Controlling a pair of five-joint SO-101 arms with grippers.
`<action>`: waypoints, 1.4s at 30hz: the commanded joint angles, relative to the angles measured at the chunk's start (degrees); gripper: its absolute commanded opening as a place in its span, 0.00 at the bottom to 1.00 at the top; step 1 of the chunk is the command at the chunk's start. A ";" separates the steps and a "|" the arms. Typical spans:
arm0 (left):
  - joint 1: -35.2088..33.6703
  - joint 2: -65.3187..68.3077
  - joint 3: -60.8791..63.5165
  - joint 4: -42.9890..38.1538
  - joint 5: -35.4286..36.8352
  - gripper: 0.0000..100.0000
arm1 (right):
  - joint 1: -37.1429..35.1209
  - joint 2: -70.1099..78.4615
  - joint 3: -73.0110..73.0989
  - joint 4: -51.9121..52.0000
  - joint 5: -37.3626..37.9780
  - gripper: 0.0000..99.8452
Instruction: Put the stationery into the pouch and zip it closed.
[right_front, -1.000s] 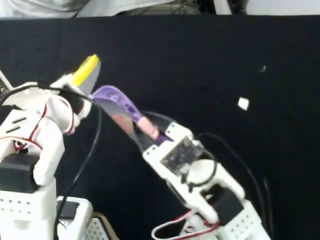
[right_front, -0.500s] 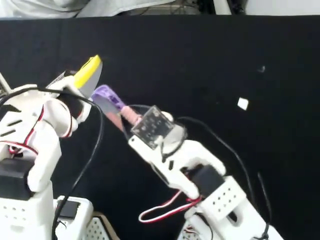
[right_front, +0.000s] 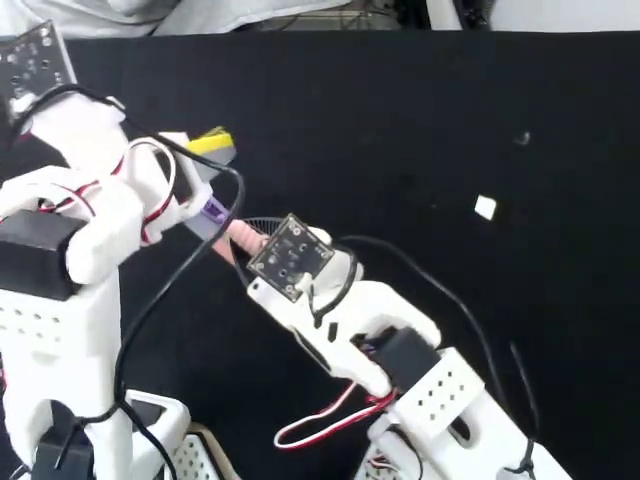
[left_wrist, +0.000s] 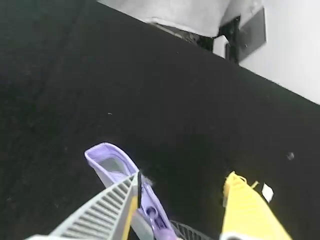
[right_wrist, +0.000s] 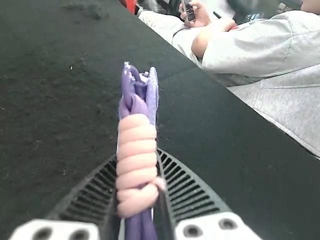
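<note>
The purple pouch (right_wrist: 138, 92) hangs above the black table, with a pink coiled loop (right_wrist: 134, 170) at its near end. My right gripper (right_wrist: 137, 167) is shut on the pouch at that loop, near the table's left middle (right_front: 243, 238). My left gripper (left_wrist: 175, 210) is open; its grey ribbed finger (left_wrist: 102, 212) lies against the pouch's (left_wrist: 112, 167) far end and its yellow finger (left_wrist: 247, 212) stands apart. In the high view the left gripper (right_front: 212, 178) covers most of the pouch (right_front: 214, 209). A small white piece of stationery (right_front: 486, 207) lies on the table to the right.
The black table (right_front: 400, 120) spreads wide behind and to the right of both arms. Cables trail from the right arm's base (right_front: 440, 400) near the front edge. The white piece (left_wrist: 267, 191) sits beyond the yellow finger.
The left arm has turned its gripper, moving the fingers slightly right and toward the front. The right arm has carried the pouch leftward, so the pouch now lies mostly under the left gripper.
</note>
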 joint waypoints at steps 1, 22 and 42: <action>1.89 -1.14 -5.05 0.79 0.00 0.28 | 0.18 2.51 0.84 1.05 0.79 0.01; 5.85 -2.99 4.09 0.70 4.57 0.27 | 4.57 2.59 1.01 -0.35 0.70 0.01; 11.91 -3.25 15.96 0.70 15.03 0.27 | 4.66 2.68 3.12 -3.08 0.79 0.01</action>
